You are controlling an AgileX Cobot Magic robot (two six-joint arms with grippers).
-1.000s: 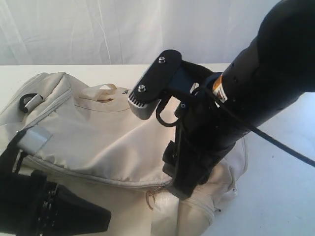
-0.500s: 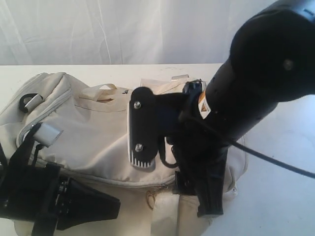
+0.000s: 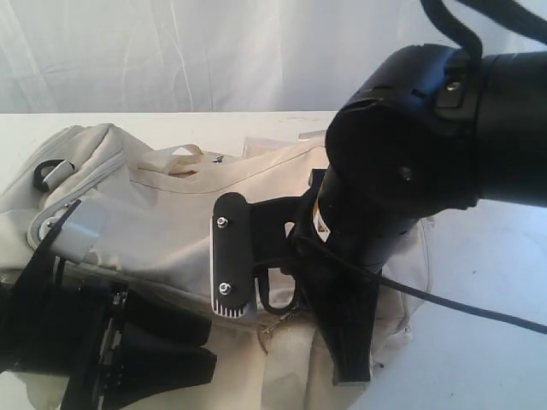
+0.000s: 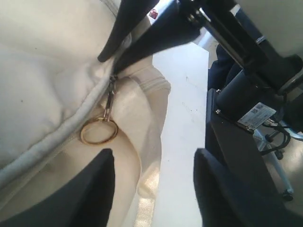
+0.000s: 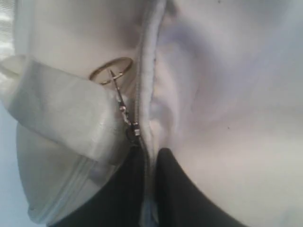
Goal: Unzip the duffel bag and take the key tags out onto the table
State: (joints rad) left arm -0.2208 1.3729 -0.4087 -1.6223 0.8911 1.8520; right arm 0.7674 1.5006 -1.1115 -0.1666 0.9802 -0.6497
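Observation:
The cream duffel bag (image 3: 162, 222) lies across the white table (image 3: 487, 342) with its zipper closed. A gold ring (image 4: 98, 131) hangs from the zipper pull (image 5: 124, 113) near the bag's end. My right gripper (image 5: 150, 163) is shut on the zipper seam just beside the slider, and its fingers (image 4: 142, 28) also show in the left wrist view. My left gripper (image 4: 154, 161) is open, low beside the bag's end (image 3: 209, 354), close to the ring, holding nothing. The key tags are hidden.
The right arm (image 3: 410, 162) looms over the bag's right half. A shiny webbing strap (image 5: 61, 109) lies next to the pull. A black D-ring (image 3: 47, 175) sits at the bag's far left. A white curtain (image 3: 171, 51) hangs behind.
The right arm has swung down and forward over the bag, its wrist bracket dropping lower. The left gripper has moved right along the bag's front edge.

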